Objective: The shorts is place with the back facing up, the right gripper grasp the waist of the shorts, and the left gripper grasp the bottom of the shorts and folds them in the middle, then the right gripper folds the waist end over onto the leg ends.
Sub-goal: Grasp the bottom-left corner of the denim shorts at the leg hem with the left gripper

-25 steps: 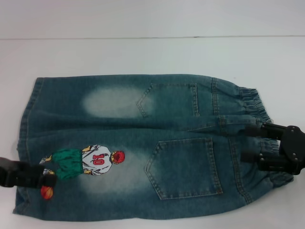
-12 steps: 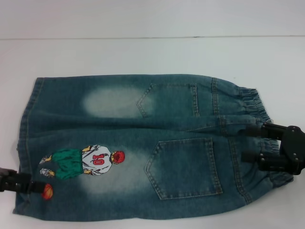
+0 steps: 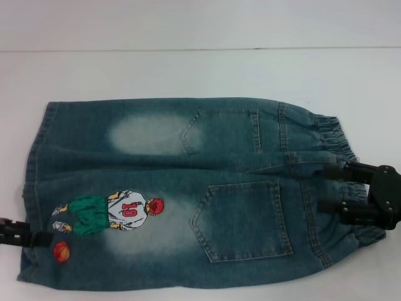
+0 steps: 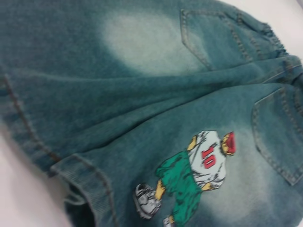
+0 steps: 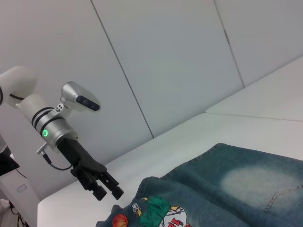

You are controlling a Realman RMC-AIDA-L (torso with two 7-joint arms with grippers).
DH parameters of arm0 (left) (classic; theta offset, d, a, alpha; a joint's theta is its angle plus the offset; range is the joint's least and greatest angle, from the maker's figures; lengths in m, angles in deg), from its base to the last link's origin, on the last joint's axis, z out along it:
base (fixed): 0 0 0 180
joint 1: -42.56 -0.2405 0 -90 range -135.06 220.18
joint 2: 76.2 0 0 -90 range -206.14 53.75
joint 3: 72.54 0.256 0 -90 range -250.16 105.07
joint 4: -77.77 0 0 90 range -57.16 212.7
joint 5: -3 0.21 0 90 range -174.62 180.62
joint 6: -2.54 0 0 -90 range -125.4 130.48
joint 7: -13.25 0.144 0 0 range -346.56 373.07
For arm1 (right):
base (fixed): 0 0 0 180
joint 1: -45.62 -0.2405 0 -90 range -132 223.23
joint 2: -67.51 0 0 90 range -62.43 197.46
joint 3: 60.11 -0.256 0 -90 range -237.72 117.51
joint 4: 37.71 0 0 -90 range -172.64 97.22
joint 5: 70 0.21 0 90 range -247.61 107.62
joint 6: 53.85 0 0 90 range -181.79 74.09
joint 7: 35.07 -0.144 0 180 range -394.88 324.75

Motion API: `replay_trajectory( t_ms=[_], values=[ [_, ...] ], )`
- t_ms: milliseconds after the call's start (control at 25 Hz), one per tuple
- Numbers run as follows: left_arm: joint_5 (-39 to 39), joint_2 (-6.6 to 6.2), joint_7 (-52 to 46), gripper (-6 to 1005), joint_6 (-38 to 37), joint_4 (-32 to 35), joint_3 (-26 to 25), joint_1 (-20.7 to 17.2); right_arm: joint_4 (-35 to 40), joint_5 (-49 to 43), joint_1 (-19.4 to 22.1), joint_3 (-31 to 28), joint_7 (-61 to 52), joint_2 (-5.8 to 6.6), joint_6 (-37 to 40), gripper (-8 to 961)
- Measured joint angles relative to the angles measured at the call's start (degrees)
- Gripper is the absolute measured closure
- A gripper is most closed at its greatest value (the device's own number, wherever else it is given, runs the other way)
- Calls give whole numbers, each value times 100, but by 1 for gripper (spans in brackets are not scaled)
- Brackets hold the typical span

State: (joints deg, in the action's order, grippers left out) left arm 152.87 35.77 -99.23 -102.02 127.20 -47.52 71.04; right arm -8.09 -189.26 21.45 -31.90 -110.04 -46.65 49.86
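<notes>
The shorts lie flat on the white table, back pockets up, legs toward my left and waist toward my right. My right gripper hovers open at the waist end, both prongs reaching over the puckered elastic band. My left gripper sits at the table's left edge, its fingertips over the leg end, level with the orange ball of the print. The right wrist view shows the left gripper low at the hem, its fingers wide apart and holding nothing. The left wrist view looks down on the hem and the player print.
The white table runs beyond the shorts to a far edge with a pale panelled wall behind. The shorts' near side lies close to the table's front edge.
My left gripper has drawn back to the left, its fingertips still over the hem by the orange ball, which now shows uncovered. The right gripper and the shorts have not moved.
</notes>
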Motion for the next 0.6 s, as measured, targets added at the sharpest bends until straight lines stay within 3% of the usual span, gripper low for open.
replay_trajectory(
  t_ms=[600],
  values=[
    [373,-15,-128,139,147,85,-138,-1,0,0,0,-41,-25,10,2,69]
  ],
)
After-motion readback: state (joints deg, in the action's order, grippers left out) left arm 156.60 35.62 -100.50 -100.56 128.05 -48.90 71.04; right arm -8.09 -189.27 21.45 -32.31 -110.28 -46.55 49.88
